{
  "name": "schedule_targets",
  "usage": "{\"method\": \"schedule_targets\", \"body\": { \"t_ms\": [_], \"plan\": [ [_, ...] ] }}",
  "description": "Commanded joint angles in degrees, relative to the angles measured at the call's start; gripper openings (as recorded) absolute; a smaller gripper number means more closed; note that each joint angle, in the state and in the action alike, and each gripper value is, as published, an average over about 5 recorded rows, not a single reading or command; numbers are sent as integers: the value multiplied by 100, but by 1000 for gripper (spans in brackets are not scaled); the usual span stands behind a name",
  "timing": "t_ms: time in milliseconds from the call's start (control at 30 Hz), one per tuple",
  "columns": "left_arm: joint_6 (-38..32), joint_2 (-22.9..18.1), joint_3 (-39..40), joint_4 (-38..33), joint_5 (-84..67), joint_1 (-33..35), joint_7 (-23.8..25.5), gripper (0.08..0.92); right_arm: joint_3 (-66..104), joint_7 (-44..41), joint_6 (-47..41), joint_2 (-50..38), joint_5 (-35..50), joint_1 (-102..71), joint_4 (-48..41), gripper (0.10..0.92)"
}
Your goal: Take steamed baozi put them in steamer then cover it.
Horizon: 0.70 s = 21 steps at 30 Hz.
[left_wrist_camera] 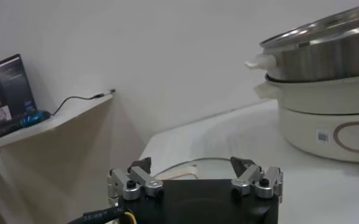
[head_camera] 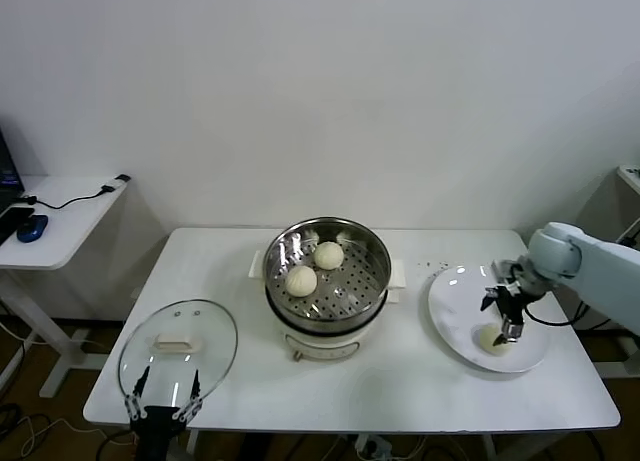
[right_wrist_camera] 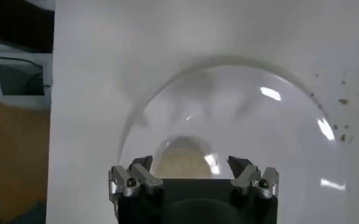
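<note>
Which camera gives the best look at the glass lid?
The head view: the whole lid lies flat on the table, handle visible. The left wrist view catches only part of its rim; the right wrist view doesn't show it.

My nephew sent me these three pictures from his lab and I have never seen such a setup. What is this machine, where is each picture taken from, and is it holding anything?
It is a two-armed robot at a white table. The wide picture comes from a camera on its head; the other two come from cameras on its wrists, looking past the fingers.

In the middle stands a steel steamer with two baozi inside. A glass lid lies flat on the table at the robot's left, and a white plate with one bun sits at its right.

The right gripper is open just above that bun, gripping nothing yet. The left gripper waits open at the lid's near edge, also empty.
</note>
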Motion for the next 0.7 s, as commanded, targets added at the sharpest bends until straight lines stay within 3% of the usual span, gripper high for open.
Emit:
{"method": "schedule_targets", "body": {
  "t_ms": [33,467,700],
  "plan": [
    [13,-12,-1,26,49,-5,-1,823,722,-43,123,-108,-670,-845,-230,823],
    [-20,-3,-35,85,36,32,-6,823,726,-23,166,388,-809,-819,-578,812],
    [-12,1,-47,88,35,21,-6,823,657,-125,214,463,-770,-724,-641,687]
  ]
}}
